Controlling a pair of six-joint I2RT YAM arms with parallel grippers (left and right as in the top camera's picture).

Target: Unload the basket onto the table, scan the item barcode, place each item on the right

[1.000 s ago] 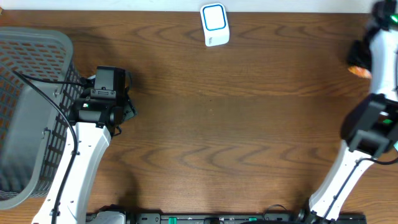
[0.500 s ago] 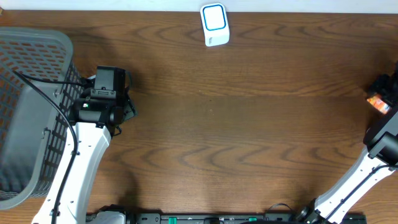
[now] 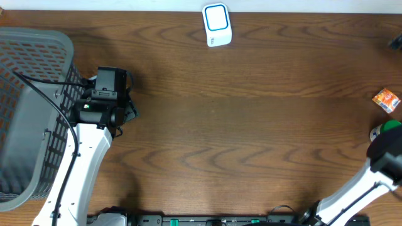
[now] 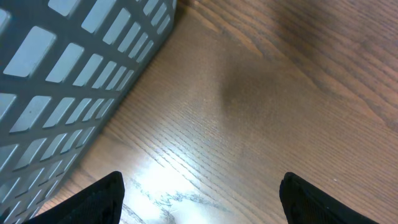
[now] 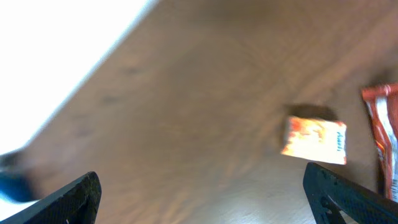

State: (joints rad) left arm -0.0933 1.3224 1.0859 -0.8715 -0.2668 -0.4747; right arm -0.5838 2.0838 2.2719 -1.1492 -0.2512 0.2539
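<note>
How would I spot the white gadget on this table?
Follow the far edge of the wooden table to about its middle. The white gadget lies there alone, the only thing with a blue rounded outline on top; the grey basket stands far left, the orange packet far right.

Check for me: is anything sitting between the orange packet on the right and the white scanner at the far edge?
Nothing visible. From overhead, only bare wooden table lies between the orange packet and the scanner. The open right pincer also has only bare wood between it and the packet.
</note>
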